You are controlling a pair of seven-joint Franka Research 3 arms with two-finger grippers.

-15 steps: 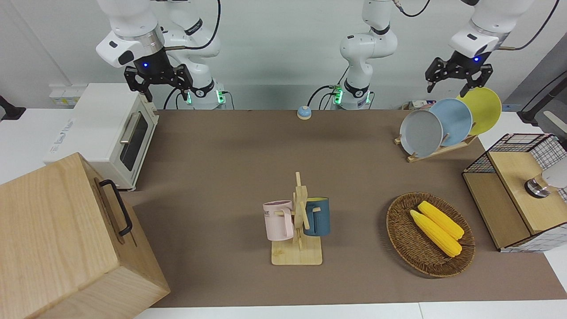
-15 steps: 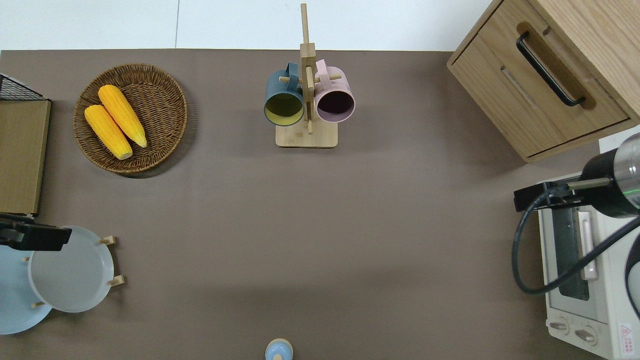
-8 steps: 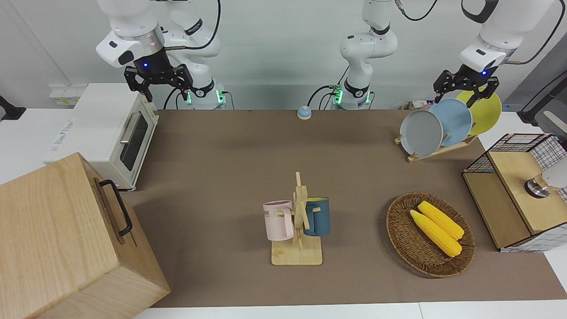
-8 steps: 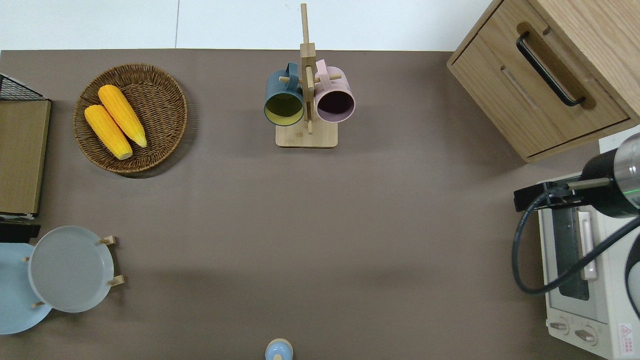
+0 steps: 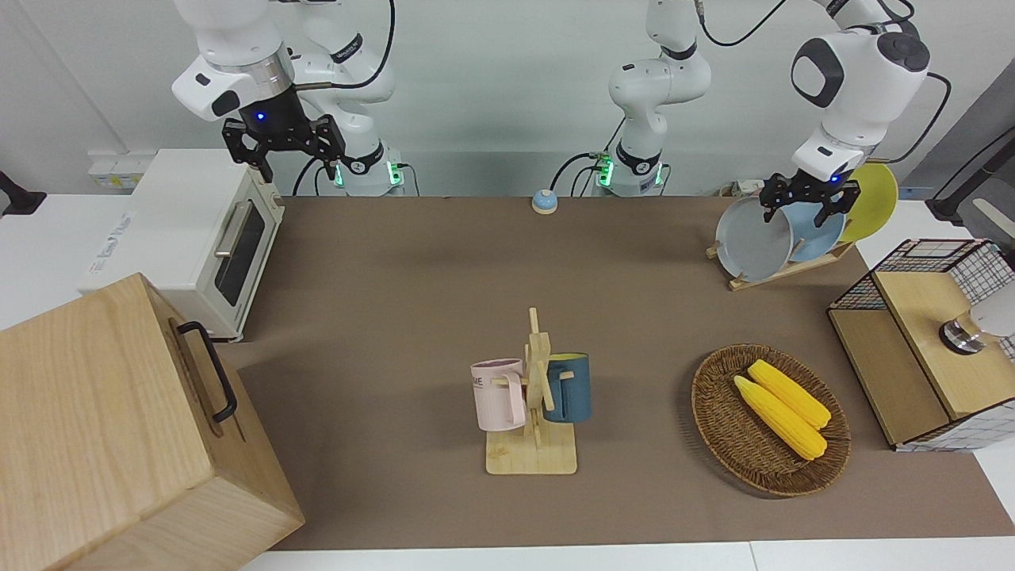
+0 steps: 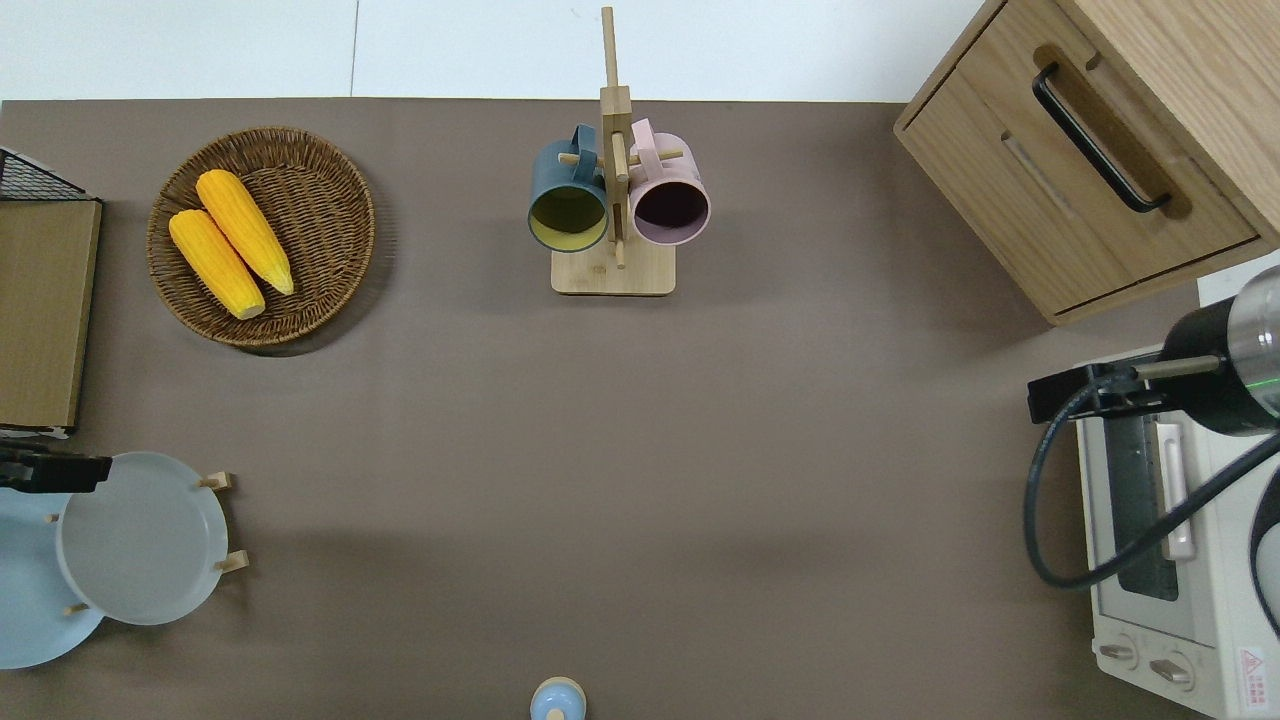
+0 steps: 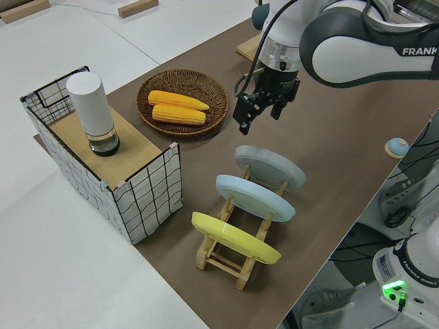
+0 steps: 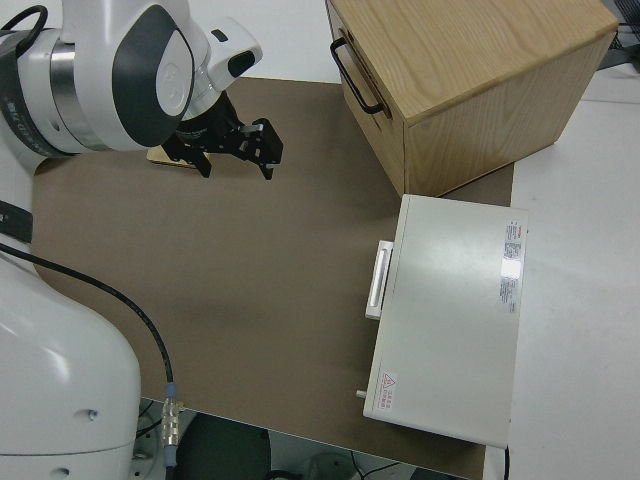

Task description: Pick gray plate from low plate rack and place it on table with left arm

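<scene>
1. Front view: my left gripper (image 5: 801, 208) hangs at the top rim of the gray plate (image 5: 753, 239), fingers spread, with nothing held. The plate stands in the low plate rack (image 5: 781, 270), just under the claw, with the light blue plate (image 5: 821, 231) and the yellow plate (image 5: 872, 194) slotted next to it. My right gripper (image 5: 284, 148) is parked, fingers spread.

2. Overhead view: only the tip of the left gripper (image 6: 55, 472) shows, over the gray plate's (image 6: 142, 538) rim. The rack's pegs (image 6: 222, 520) stick out at the plate's edge.

3. Left side view: the left gripper (image 7: 260, 110) hovers just above the gray plate (image 7: 269, 166) and apart from it; the claw is spread.

4. Right side view: the right gripper (image 8: 232, 145) is over bare table (image 8: 260, 300), open.

5. My read: the approach is nearly done. Gripping the rim, lifting the plate out and setting it on the table all remain.
</scene>
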